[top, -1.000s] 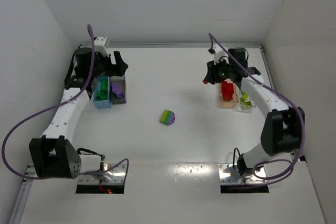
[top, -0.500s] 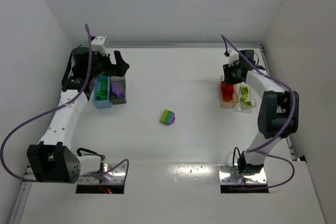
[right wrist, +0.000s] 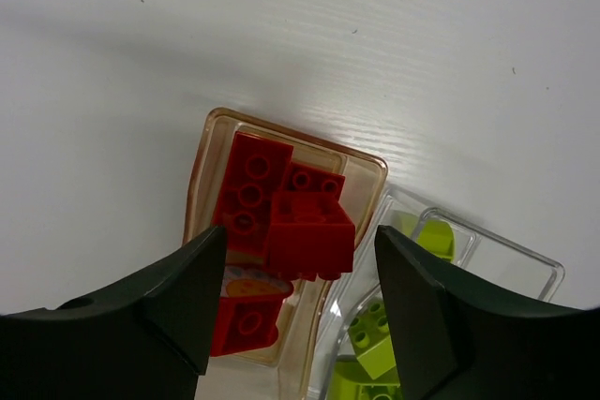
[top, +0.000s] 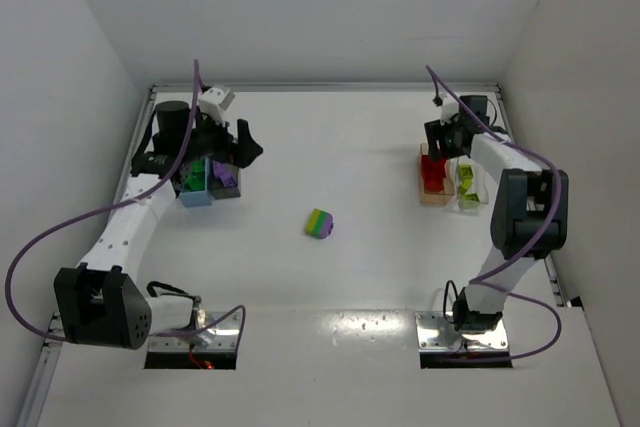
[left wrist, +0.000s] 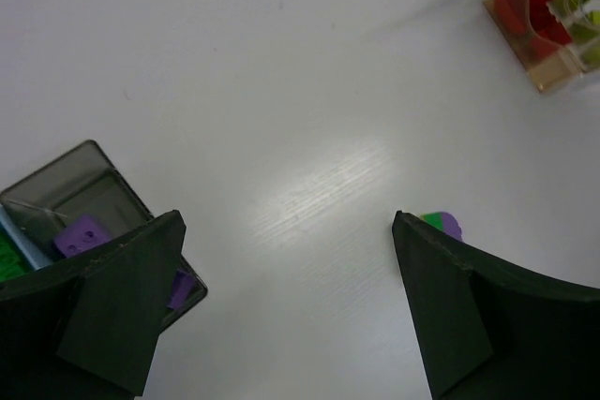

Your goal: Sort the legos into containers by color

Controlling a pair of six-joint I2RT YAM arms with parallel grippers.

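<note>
The right fingers (top: 441, 139) are spread and grip nothing. Directly below the gap between them lies the translucent peach-orange container (right wrist: 200, 180), which holds several red legos (right wrist: 251, 186). The topmost red brick sits between the two fingers without touching either. Beyond one finger, side by side with the peach-orange container, stands the clear container (right wrist: 530, 267), which holds yellow-green legos (right wrist: 373, 342).

The left fingers (top: 247, 145) are also spread wide, with only bare desk (left wrist: 281, 63) between them. One finger partly hides the dark grey container (left wrist: 89, 158), which contains purple legos (left wrist: 82, 234). The light blue container (top: 194, 197), holding green legos (top: 190, 179), stands just beside the dark grey one, on the side away from the fingers. At the inner edge of the other finger, the rainbow-striped cluster (top: 319, 223) shows a green and purple corner. The cluster rests on the open desk, between the two pairs of containers and well apart from all four.
</note>
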